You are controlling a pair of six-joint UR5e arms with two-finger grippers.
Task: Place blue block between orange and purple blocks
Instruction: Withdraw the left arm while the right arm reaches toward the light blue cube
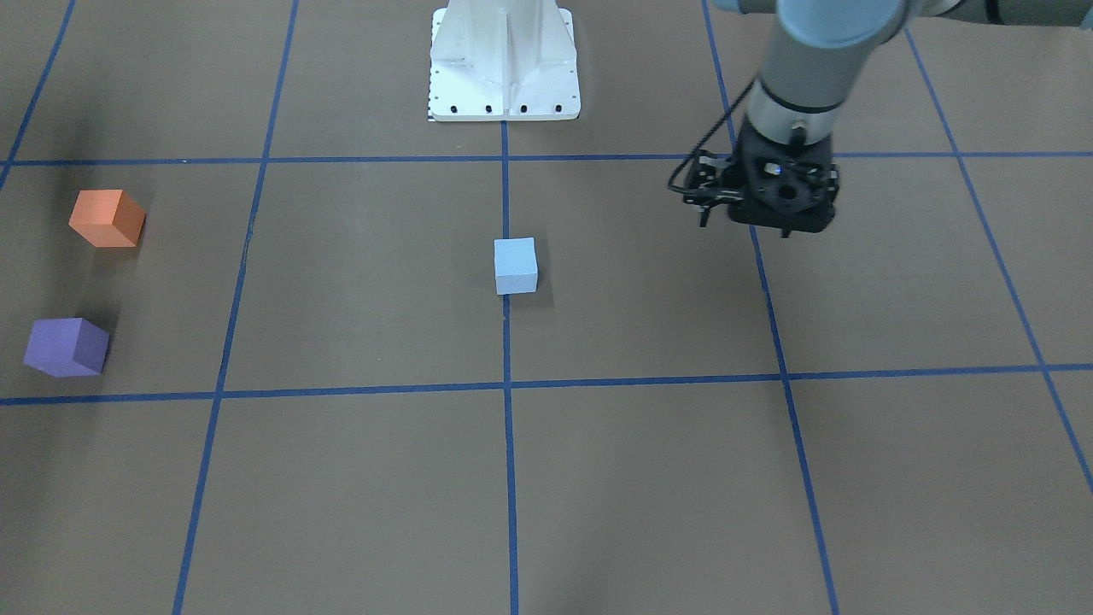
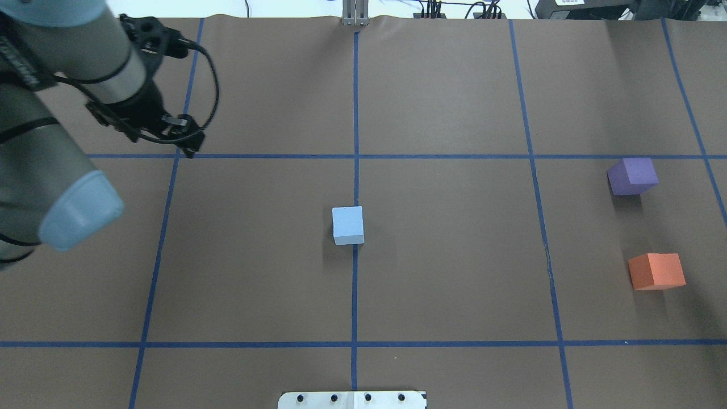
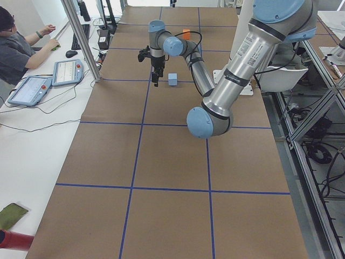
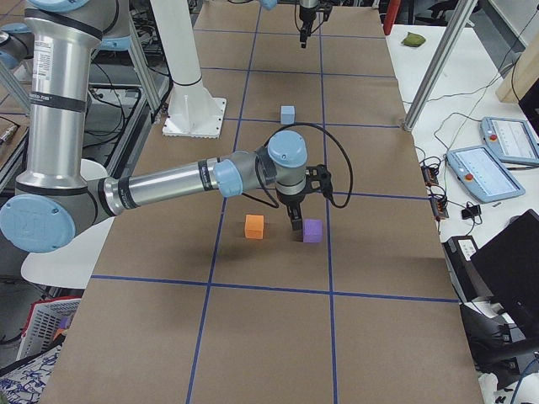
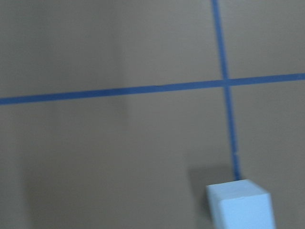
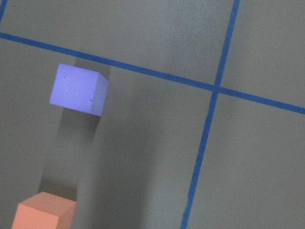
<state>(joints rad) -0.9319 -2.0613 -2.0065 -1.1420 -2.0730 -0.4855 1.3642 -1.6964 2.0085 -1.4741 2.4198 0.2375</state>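
The light blue block (image 2: pixel 347 225) sits on the brown table's centre line; it also shows in the front view (image 1: pixel 516 265) and at the bottom right of the left wrist view (image 5: pixel 240 205). The orange block (image 2: pixel 656 271) and the purple block (image 2: pixel 632 176) stand apart at the robot's far right, with a gap between them. My left gripper (image 2: pixel 189 152) hangs above the table, well left of the blue block; it is open and empty. My right gripper (image 4: pixel 296 229) shows only in the exterior right view, over the gap beside the purple block (image 4: pixel 312 231). It is empty, but I cannot tell whether it is open or closed.
The white robot base plate (image 1: pixel 504 60) stands at the robot's edge of the table. Blue tape lines grid the brown surface. An operator (image 3: pixel 16 48) sits at a side bench with tablets (image 3: pixel 32 89). A metal post (image 3: pixel 81 38) stands at the table's edge.
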